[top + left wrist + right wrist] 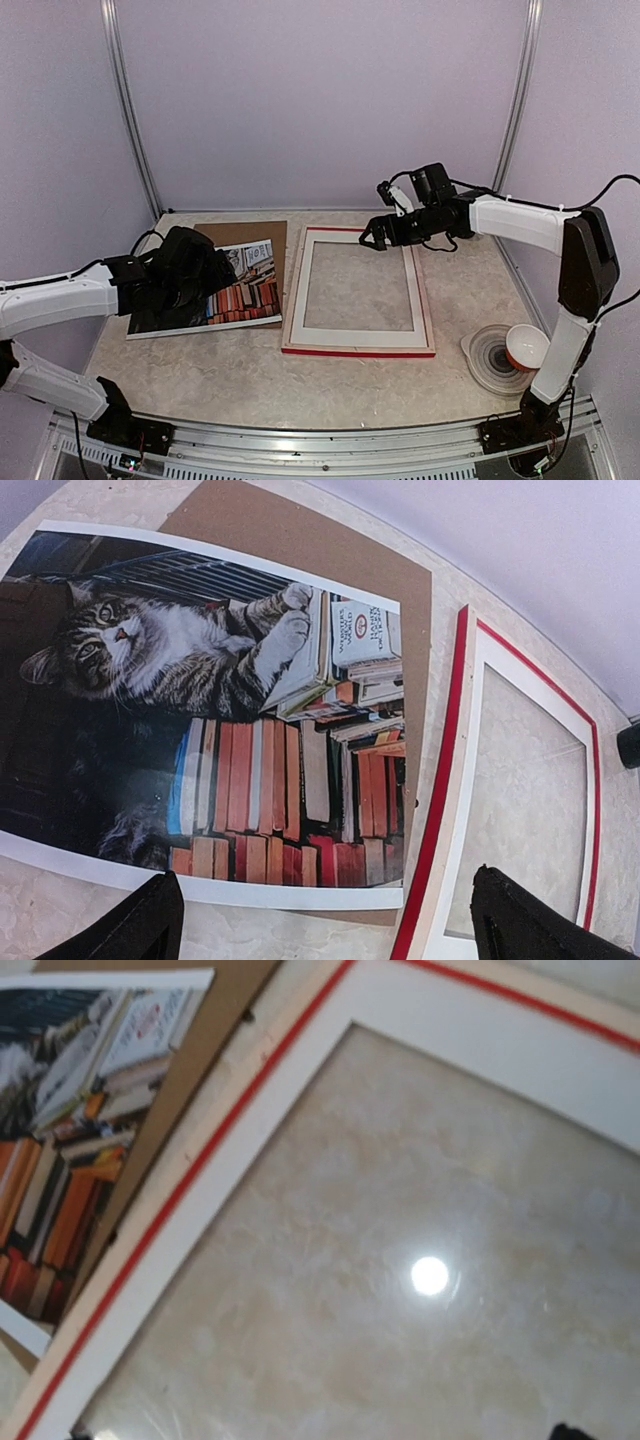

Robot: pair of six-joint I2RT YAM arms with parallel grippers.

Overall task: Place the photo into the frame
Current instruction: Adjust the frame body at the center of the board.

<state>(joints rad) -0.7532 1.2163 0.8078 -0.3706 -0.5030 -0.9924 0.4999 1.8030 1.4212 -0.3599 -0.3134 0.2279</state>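
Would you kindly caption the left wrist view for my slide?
Cat photo lying on a brown backing board, beside the red frame.

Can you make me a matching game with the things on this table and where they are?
Things:
1. cat-and-books paper photo
2. red rectangular wooden frame
3. flat brown board
4. red-and-white cup

Places:
A. under the photo
B. on the round plate
C. middle of table
D. on the brown board

Pairs: 1-D, 2-C, 3-A, 4-B
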